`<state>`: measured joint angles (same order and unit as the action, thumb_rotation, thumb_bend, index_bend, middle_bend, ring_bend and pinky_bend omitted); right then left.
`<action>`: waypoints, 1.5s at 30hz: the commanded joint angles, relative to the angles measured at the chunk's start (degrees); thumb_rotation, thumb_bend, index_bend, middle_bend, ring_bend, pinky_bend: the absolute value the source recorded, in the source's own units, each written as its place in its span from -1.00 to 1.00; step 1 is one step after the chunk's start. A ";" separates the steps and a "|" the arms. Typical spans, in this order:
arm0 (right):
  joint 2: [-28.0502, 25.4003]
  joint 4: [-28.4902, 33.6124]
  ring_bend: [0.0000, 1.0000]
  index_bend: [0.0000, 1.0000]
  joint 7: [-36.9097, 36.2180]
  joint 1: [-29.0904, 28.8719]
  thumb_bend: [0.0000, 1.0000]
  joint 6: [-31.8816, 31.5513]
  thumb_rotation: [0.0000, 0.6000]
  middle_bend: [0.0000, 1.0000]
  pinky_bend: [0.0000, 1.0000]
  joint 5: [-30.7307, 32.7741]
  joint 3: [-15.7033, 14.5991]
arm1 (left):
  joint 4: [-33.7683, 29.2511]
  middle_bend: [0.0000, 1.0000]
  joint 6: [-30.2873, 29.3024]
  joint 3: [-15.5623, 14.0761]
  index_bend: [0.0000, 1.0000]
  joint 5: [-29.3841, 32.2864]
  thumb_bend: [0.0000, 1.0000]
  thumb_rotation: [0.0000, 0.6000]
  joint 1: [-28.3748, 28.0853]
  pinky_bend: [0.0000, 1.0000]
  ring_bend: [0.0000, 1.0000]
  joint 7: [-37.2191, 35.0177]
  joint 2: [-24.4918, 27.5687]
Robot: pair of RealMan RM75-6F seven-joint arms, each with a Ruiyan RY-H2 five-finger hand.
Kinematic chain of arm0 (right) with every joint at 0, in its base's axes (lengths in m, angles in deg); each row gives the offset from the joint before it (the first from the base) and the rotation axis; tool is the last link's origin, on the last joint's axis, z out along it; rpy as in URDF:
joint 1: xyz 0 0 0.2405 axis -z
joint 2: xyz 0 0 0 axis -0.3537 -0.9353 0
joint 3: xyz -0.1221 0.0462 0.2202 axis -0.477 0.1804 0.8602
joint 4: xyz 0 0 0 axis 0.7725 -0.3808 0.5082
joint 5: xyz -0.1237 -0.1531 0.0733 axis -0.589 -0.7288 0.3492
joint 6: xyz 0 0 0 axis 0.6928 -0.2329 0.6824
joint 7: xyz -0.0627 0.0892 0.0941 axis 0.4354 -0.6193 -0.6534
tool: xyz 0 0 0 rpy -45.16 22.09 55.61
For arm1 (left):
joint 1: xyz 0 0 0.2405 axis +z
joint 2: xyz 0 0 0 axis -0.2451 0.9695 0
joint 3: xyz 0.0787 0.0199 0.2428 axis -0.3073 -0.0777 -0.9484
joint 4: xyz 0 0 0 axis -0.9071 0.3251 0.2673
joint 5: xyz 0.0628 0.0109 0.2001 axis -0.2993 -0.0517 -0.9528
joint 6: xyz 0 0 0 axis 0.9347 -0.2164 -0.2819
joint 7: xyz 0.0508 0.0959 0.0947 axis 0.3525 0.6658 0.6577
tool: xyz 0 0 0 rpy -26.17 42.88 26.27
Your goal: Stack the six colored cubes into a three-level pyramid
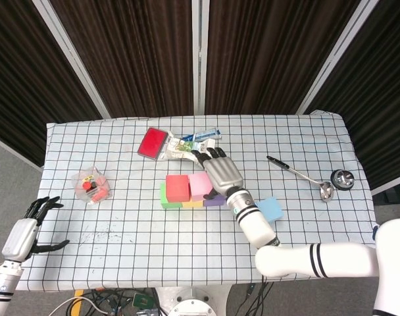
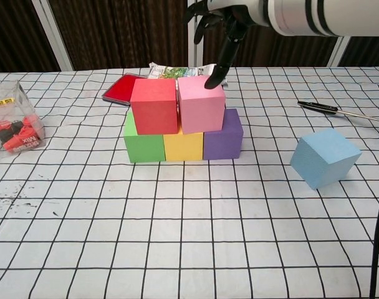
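Observation:
Green (image 2: 139, 144), yellow (image 2: 183, 146) and purple (image 2: 224, 140) cubes form a row on the table. On top of them the red cube (image 2: 154, 106) and pink cube (image 2: 201, 104) sit side by side, touching. The blue cube (image 2: 323, 157) lies tilted on the table to the right, apart from the stack. My right hand (image 2: 222, 28) hovers above the pink cube with fingers apart, holding nothing; one fingertip (image 2: 212, 81) reaches down to the cube's top back edge. In the head view the right hand (image 1: 221, 171) is just right of the pink cube (image 1: 200, 184). My left hand (image 1: 27, 230) hangs open off the table's left front corner.
A clear box of red items (image 2: 12, 124) stands at the left. A flat red case (image 2: 119, 89) and snack packets (image 1: 187, 145) lie behind the stack. A ladle (image 1: 300, 175) and a small metal cup (image 1: 343, 178) lie at the right.

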<state>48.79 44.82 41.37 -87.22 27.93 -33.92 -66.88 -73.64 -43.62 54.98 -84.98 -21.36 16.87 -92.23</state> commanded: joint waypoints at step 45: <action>5.71 -25.00 -1.00 -1.00 -48.95 15.85 -1.00 18.44 1.00 -0.56 -1.00 -47.33 -3.32 | -2.18 -0.57 -0.80 -0.24 -0.80 -2.04 -1.00 1.00 -1.07 -0.91 -0.90 5.43 -1.03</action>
<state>54.44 19.85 -7.64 -71.31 46.39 -81.31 -70.26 -75.82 -44.43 54.74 -87.02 -22.44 22.29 -93.26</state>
